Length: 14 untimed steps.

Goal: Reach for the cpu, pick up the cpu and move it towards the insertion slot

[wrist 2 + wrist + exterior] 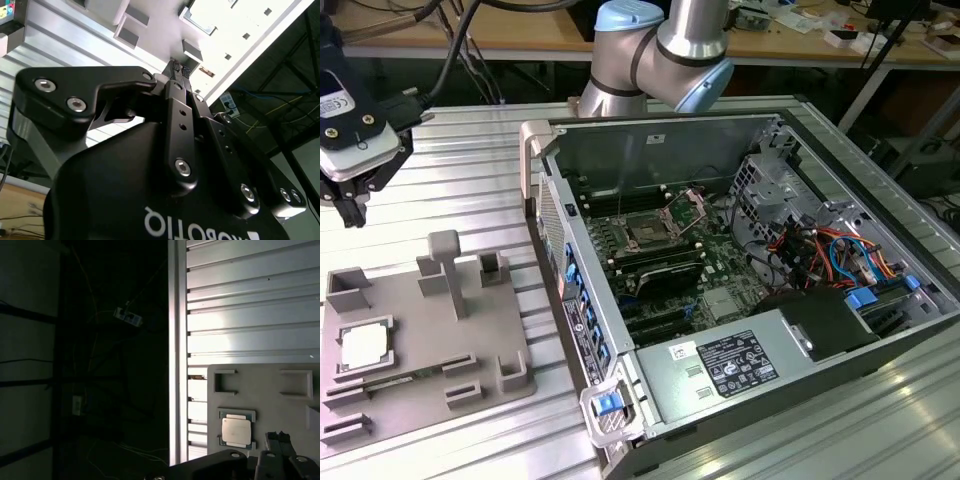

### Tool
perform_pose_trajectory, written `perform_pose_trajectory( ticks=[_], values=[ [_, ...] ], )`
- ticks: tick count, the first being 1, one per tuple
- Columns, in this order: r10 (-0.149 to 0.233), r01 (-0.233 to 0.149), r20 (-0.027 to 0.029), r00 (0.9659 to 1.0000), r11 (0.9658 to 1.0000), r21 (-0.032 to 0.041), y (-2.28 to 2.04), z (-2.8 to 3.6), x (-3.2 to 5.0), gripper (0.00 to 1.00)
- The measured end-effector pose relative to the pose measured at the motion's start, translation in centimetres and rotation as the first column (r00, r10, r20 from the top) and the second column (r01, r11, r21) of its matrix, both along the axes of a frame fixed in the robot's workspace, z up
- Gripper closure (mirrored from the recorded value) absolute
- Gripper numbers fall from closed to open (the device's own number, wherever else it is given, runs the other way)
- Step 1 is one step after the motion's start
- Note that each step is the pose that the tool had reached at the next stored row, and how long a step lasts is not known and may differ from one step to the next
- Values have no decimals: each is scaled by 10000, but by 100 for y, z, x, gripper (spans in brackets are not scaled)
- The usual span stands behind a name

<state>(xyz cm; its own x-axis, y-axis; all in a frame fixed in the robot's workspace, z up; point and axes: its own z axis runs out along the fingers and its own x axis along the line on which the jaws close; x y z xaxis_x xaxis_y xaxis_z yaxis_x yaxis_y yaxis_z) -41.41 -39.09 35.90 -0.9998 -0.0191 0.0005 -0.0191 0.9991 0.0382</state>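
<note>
The cpu [365, 345], a small silvery square, lies flat in a holder on the grey fixture plate [430, 330] at the exterior view's left. The first wrist view has the cpu [236, 431] beside my dark fingertips. My gripper [350, 205] hangs in the air above the far left corner of the plate, apart from the cpu. Its fingers [175, 75] stand together with nothing between them. The insertion slot [648, 232], a dark square socket in a shiny metal frame with its clamp raised, sits on the motherboard inside the open computer case [740, 360].
The fixture plate carries several raised grey brackets and posts [445, 265] around the cpu. The case's left wall and beige handle [532, 150] stand between plate and slot. Ribbed metal tabletop [470, 170] lies all around. Cables and drive cages [800, 230] fill the case's right side.
</note>
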Motion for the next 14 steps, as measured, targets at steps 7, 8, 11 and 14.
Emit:
perform_pose_trajectory(
  ticks=[7, 8, 11, 14],
  values=[
    [0, 0, 0, 10000, 10000, 0, 0, -1, -109, 89],
    [1, -1, 0, 10000, 10000, 1, 0, -1, -135, 89],
    [0, 0, -1, 10000, 10000, 1, -2, -3, -265, 89],
    [0, 0, 0, 10000, 10000, 3, -65, -11, -315, 89]
  ],
)
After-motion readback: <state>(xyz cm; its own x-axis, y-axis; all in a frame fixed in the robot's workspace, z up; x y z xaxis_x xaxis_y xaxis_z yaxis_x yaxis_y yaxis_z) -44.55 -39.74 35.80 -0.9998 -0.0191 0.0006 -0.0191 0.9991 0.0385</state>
